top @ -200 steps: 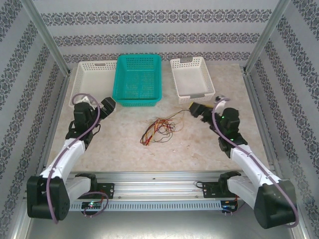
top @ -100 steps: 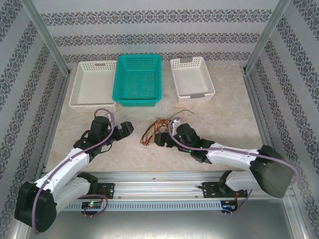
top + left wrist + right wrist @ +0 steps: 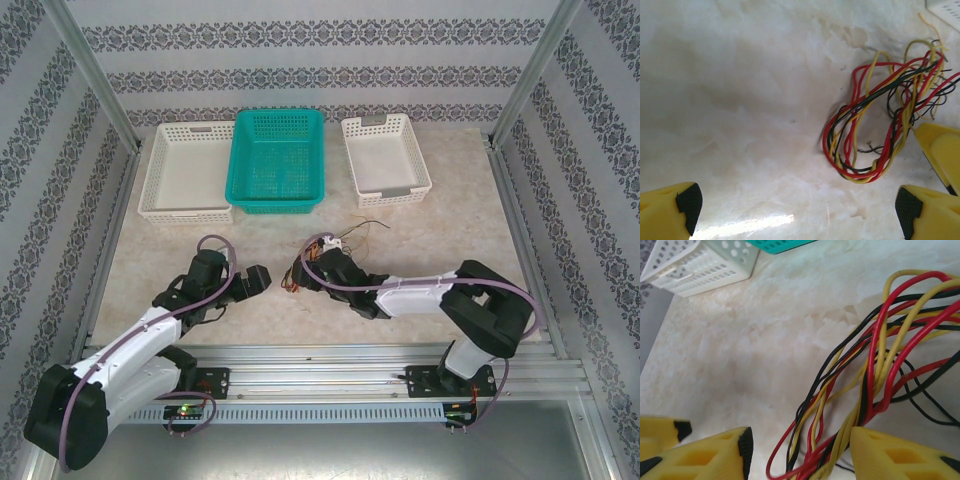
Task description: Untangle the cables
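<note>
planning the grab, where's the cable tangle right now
Top view: the cables lie mid-table, in front of the teal basket, just right of the left tool. The closing right tool straddles their end.

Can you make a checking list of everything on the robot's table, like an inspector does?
Surface: pale marbled table, bare around the wires.
Job's things: the cables, red, yellow and black, lie in one tangled bunch on the table.
Clutter: nothing seen.
Containers: white tray, teal basket and white basket at the far edge; all look empty.
Grippers: left claw open, beside the bunch, holding nothing. Right claw closing, with the bunch's end between its fingers.
Cables: purple-grey arm cable loops over the left arm, away from the wires.
Surroundings: patterned walls, metal rail at the near edge.
</note>
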Available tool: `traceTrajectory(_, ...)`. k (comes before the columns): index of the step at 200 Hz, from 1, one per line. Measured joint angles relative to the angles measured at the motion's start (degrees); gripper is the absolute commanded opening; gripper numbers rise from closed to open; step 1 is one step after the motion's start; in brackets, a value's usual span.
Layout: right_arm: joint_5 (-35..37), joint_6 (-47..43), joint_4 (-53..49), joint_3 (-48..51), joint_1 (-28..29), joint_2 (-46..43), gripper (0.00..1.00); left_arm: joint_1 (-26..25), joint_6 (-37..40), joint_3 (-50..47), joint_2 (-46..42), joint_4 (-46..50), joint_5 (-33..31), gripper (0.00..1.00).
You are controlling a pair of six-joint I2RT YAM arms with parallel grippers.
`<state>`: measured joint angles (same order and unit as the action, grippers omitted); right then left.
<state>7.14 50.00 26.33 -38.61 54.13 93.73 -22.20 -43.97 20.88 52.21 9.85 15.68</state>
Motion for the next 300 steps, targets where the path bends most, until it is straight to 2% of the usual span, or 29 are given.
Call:
traceTrajectory(64, 3.3, 4.6, -0.8, -0.5, 0.0, 3.4, 0.51, -0.3, 0.0, -0.7, -0.6, 0.0, 0.2, 1.0)
traceTrajectory(79, 3.5, 5.3, -0.8, -0.6, 0.0, 4.1, 0.43, -0.3, 0.0, -0.7, -0.6, 0.0, 0.2, 1.0)
traceTrajectory(119, 3.4, 6.6, -0.5, -1.8, -0.3, 7.0, 0.32, -0.3, -0.1, -0.7, -0.5, -0.1, 0.2, 1.0)
traceTrajectory(148, 3.1, 7.2, 0.3, -2.6, -0.4, 8.0, 0.14, -0.3, -0.3, -0.8, -0.1, -0.8, 0.6, 1.0)
traceTrajectory(164, 2.7, 6.9, 0.9, -2.6, -0.4, 7.9, 0.0, -0.3, -0.4, -0.8, 0.0, -1.3, 0.7, 1.0)
traceTrajectory(219, -1.7, 2.0, 0.0, -1.4, -0.4, 2.3, 0.0, -0.8, -2.4, -2.6, 1.8, -7.6, 3.6, 1.0)
traceTrajectory(253, -6.8, -0.9, -0.1, -1.2, -0.4, -1.4, 0.0, -2.9, -4.6, -3.3, 4.6, -14.8, 6.4, 1.0)
traceTrajectory(300, -14.3, -1.6, 0.0, -1.2, -0.5, -1.8, 0.0, -6.6, -6.5, -3.3, 5.8, -23.0, 7.4, 1.0)
